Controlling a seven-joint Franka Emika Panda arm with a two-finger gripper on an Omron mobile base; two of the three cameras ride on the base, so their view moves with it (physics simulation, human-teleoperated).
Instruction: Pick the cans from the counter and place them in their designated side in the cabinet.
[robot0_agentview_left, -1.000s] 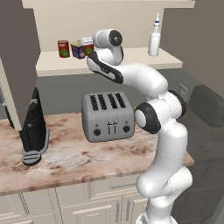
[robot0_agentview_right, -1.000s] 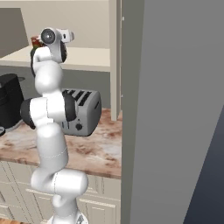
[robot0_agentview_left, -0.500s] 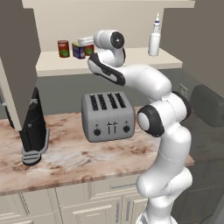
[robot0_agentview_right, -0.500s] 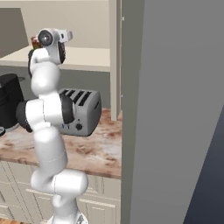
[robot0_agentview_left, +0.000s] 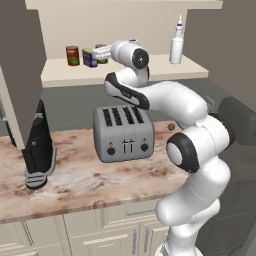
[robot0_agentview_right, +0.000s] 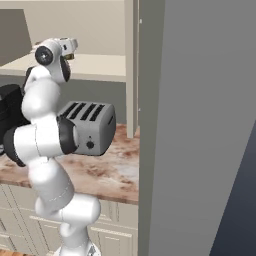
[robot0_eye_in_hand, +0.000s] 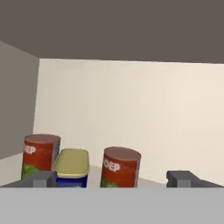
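Three cans stand on the cabinet shelf (robot0_agentview_left: 150, 69) at its left end: a red-brown can (robot0_agentview_left: 72, 55), a blue can with a yellow top (robot0_agentview_left: 89, 58), and a second red-brown can (robot0_agentview_left: 103, 59). My gripper (robot0_agentview_left: 100, 49) hovers open just above and in front of that last can, holding nothing. In the hand view the left red-brown can (robot0_eye_in_hand: 40, 155), the blue can (robot0_eye_in_hand: 72, 168) and the right red-brown can (robot0_eye_in_hand: 121, 166) stand upright; the right one lies between my fingertips (robot0_eye_in_hand: 43, 178), beyond the gripper (robot0_eye_in_hand: 113, 178). From the right base view the gripper (robot0_agentview_right: 69, 45) reaches over the shelf.
A white squeeze bottle (robot0_agentview_left: 176, 40) stands at the shelf's right end. On the counter (robot0_agentview_left: 90, 180) sit a silver toaster (robot0_agentview_left: 123, 132) below my arm and a black coffee machine (robot0_agentview_left: 37, 145) at the left. The open grey-brown door (robot0_agentview_left: 20, 65) hangs at the left.
My hand has moved slightly at the shelf. The cans stay where they stood.
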